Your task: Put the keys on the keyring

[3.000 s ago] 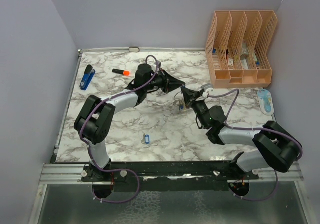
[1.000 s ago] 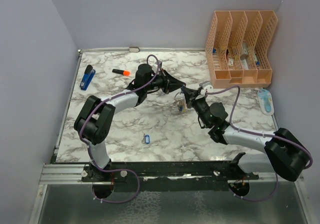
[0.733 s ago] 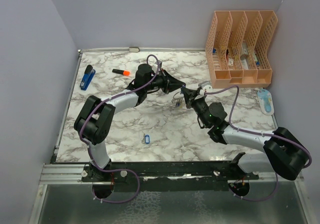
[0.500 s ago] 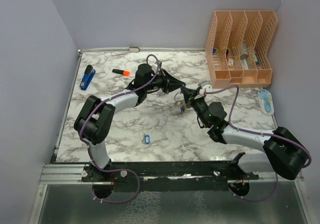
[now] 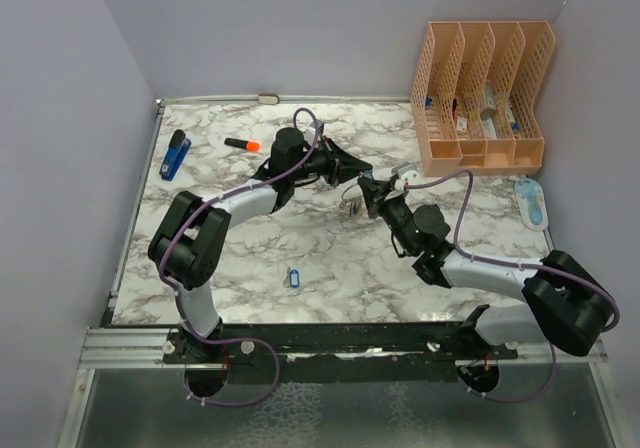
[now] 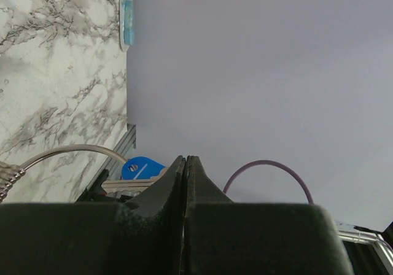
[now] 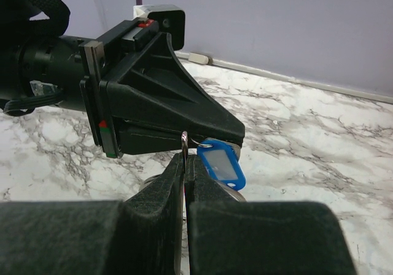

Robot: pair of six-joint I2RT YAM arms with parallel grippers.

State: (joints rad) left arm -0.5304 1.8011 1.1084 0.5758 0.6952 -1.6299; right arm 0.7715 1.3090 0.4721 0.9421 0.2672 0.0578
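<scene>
Currently, the table (image 5: 237,247) is carrying an organizer (image 5: 480,88) at its far right corner, and both arms are reaching toward the middle. The left gripper (image 5: 357,179) is pointing right with its jaws pressed flat together. The left wrist view is showing nothing between them, and whether the tip is pinching anything cannot be told. The right gripper (image 7: 186,158) is meeting it tip to tip from the near right. Its jaws are closing on the keyring (image 7: 185,140), a thin silver wire standing up between the fingertips. A stapler (image 5: 175,155) is lying near the far left edge, with a marker (image 5: 242,144) to its right. One blue-tagged key (image 7: 220,164) is hanging beside the keyring, directly under the left gripper's tip; whether it is threaded on cannot be told. A second key (image 5: 292,278) is lying loose on the table, near and left of both grippers, well apart from them.
</scene>
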